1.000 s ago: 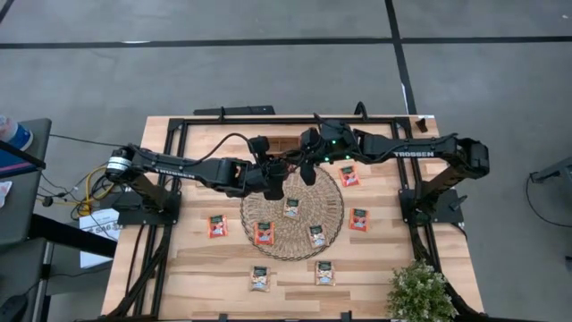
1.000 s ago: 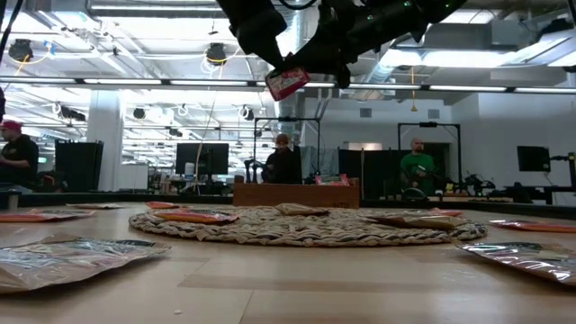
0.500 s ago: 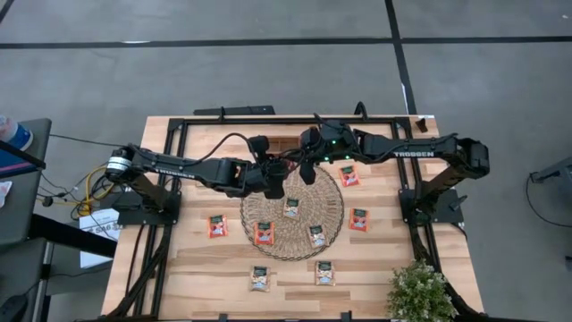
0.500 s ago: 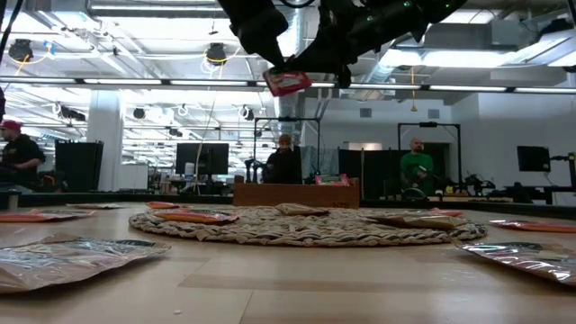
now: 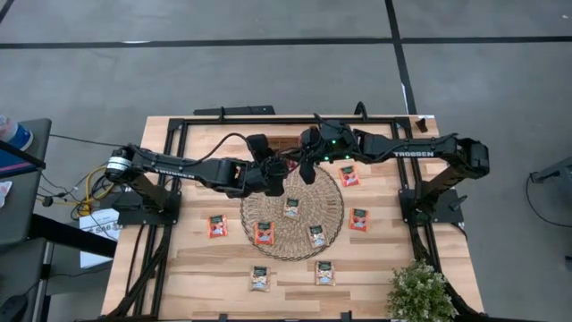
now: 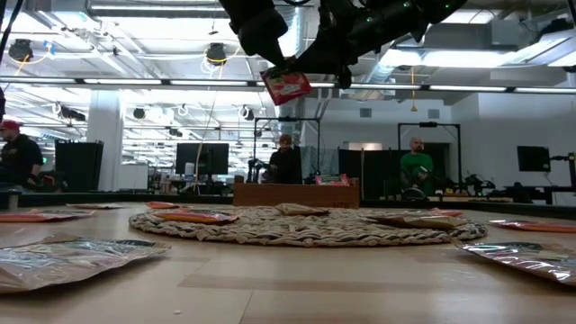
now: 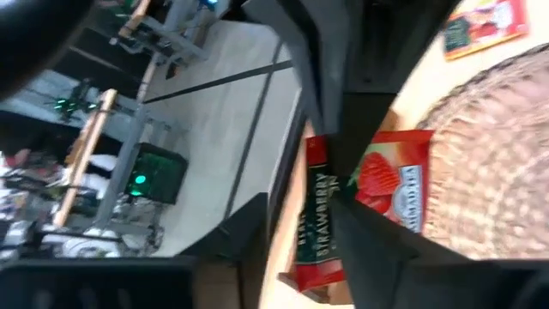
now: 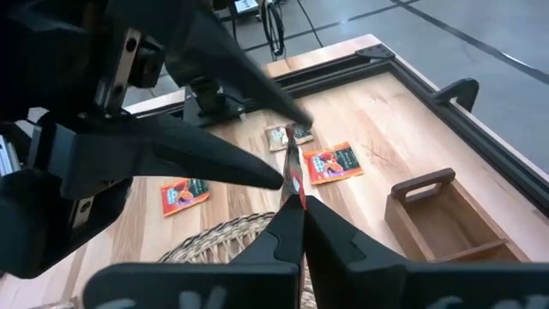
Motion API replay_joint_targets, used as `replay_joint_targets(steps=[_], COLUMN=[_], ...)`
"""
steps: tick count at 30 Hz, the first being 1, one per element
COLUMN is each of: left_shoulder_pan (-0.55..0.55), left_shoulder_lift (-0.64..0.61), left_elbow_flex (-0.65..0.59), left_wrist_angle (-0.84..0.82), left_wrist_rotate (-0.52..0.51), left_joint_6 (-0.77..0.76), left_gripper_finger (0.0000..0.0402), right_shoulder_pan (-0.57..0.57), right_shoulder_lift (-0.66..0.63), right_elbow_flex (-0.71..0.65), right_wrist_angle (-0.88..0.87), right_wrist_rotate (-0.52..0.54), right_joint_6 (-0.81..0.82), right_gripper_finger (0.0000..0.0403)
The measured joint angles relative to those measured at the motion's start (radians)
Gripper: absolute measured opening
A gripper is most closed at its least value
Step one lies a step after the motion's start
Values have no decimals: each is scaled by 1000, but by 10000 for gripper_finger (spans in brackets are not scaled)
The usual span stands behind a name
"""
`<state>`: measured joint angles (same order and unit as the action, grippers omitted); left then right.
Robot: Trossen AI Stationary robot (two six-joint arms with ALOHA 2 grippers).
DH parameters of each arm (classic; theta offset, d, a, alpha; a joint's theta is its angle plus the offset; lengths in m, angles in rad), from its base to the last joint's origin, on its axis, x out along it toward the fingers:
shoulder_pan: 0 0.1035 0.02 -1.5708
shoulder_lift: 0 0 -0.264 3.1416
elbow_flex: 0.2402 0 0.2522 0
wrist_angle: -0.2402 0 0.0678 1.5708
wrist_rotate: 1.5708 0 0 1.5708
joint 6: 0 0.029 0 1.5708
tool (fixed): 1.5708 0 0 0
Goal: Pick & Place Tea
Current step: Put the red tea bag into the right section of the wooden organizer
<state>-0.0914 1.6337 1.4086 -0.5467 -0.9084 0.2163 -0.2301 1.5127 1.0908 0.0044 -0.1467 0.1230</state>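
Note:
A red tea sachet [image 6: 286,83] with a strawberry print hangs in the air above the far edge of the round woven mat [image 5: 292,213]. My right gripper [image 8: 292,210], reaching in from the table's right, is shut on it. My left gripper [image 7: 300,206] comes from the table's left and is open, one finger on each side of the same sachet [image 7: 377,197]. In the high view the two grippers, left [image 5: 275,179] and right [image 5: 307,172], meet tip to tip. My right gripper pinches the sachet between its two fingers, reaching in over one edge toward the middle of its face [image 7: 347,172]. In its own wrist view the sachet shows edge-on [image 8: 292,167]. The sachet is lifted clear and hangs tilted below the fingers. Whether my left gripper touches the sachet, I cannot tell.
Several more sachets lie flat on the mat [image 5: 264,233] and on the wood around it [image 5: 217,225] [image 5: 358,219] [image 5: 324,273]. A wooden divided tray [image 8: 446,215] stands at the far side. A potted plant [image 5: 418,291] is at the near right corner.
The held sachet has barely turned in the air: half a second ago it already hung tilted in the low view, and now it is still tilted with its red face toward the near edge. Both arms have stayed where they were.

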Motion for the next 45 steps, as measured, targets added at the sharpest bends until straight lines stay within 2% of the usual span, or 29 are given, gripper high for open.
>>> replay_joint_targets(steps=[6, 9, 12, 17, 20, 23, 27, 32, 40, 45], left_shoulder_pan=[-14, -21, -21, 7, 22, 26, 26, 24, 24, 24], left_shoulder_lift=[0, 0, 0, 0, -14, -70, -191, -424, -787, -958], left_elbow_flex=[0, 1, 1, -2, -43, -116, -258, -469, -748, -867], left_wrist_angle=[-34, -148, -328, -606, -647, -609, -483, -249, 85, 185], left_wrist_rotate=[-199, -218, -121, 172, 170, 106, 116, 165, 160, 163], left_joint_6=[2, -45, -204, -477, -590, -681, -758, -797, -813, -812], left_gripper_finger=[184, 192, 193, 193, 193, 193, 193, 193, 193, 193], right_shoulder_pan=[-43, -94, -147, -229, -271, -312, -348, -378, -399, -401], right_shoulder_lift=[0, 0, 0, 0, 0, 0, 0, -3, -3, -35], right_elbow_flex=[0, 0, 0, 0, 0, 0, 0, 0, -59, -174], right_wrist_angle=[-10, -46, -84, -97, -97, -103, -117, -134, -125, 104], right_wrist_rotate=[26, 18, 4, -64, -70, -106, -126, -143, -144, -171], right_joint_6=[0, 1, 16, 17, 17, 12, 10, -4, 0, 72], right_gripper_finger=[0, 0, 0, 0, 0, 0, 0, 0, 0, 0])
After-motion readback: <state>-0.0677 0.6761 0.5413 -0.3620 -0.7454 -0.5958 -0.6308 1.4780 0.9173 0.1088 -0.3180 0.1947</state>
